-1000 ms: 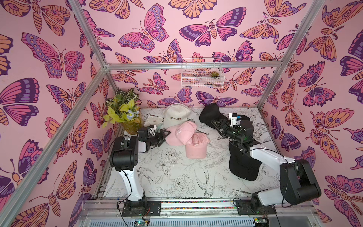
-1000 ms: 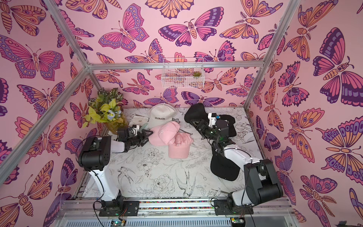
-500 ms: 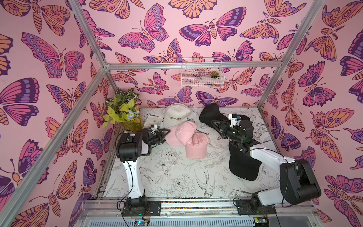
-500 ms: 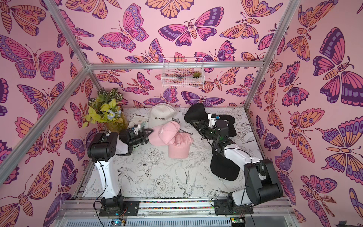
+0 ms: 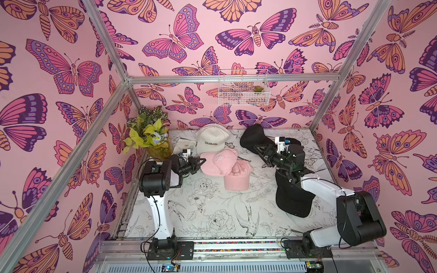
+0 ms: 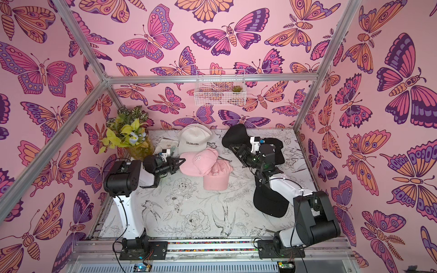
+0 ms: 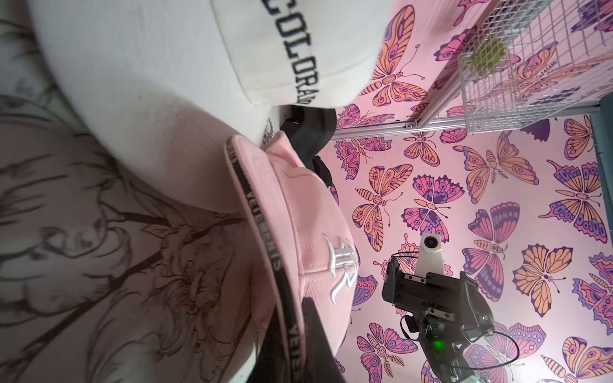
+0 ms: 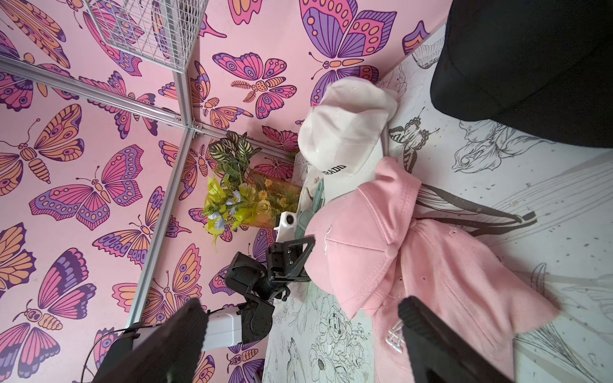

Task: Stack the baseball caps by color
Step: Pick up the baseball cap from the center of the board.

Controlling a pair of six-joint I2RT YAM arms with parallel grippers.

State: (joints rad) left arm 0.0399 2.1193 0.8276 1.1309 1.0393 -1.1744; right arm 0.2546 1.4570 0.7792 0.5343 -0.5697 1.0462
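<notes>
Top view: the left end effector is clenching the brim of the far pink cap. The cap is lying across the worktop, brim pointing toward that arm.
Left wrist: the brim edge is running beside a finger.
Right wrist: the right end effector is hanging released.

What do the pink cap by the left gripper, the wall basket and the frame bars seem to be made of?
Pink cap: probably cotton twill, matte; fine ribs and stitched seams show.
Basket: thin wire grid, likely white-coated metal.
Frame bars: apparently aluminium, dull silver, grooved.
</notes>
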